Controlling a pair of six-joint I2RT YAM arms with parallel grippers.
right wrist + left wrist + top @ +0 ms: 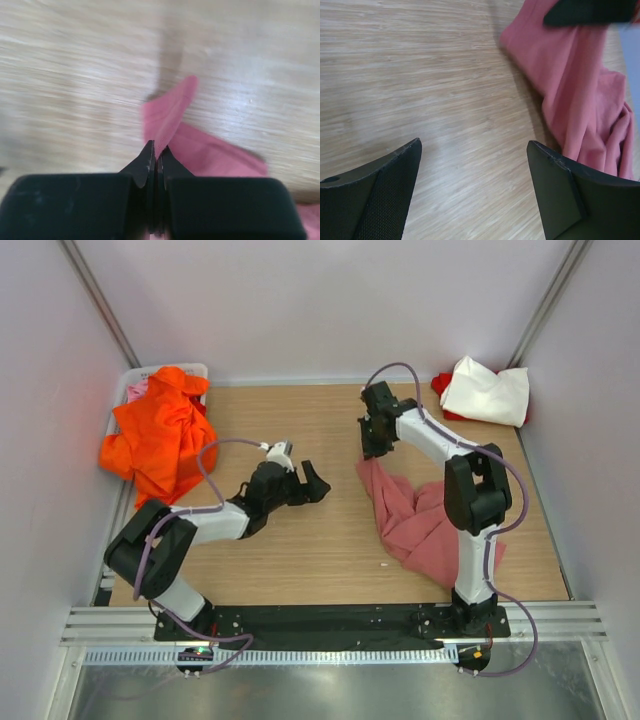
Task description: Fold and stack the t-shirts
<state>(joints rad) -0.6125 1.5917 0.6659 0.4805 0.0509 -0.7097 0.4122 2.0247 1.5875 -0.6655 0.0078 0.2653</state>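
Lying bunched at the desk's (330, 550) left edge, the orange t-shirt (160, 435) waits, the left jaws hover wide open and empty mid-desk, and the right jaws pinch what looks like the salmon-pink t-shirt's (410, 522) corner, probably to spread it.

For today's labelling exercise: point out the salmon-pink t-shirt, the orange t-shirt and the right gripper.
salmon-pink t-shirt (412, 523): top external view, crumpled middle.
orange t-shirt (160, 435): top external view, middle of heap.
right gripper (156, 151): right wrist view, between its fingertips.
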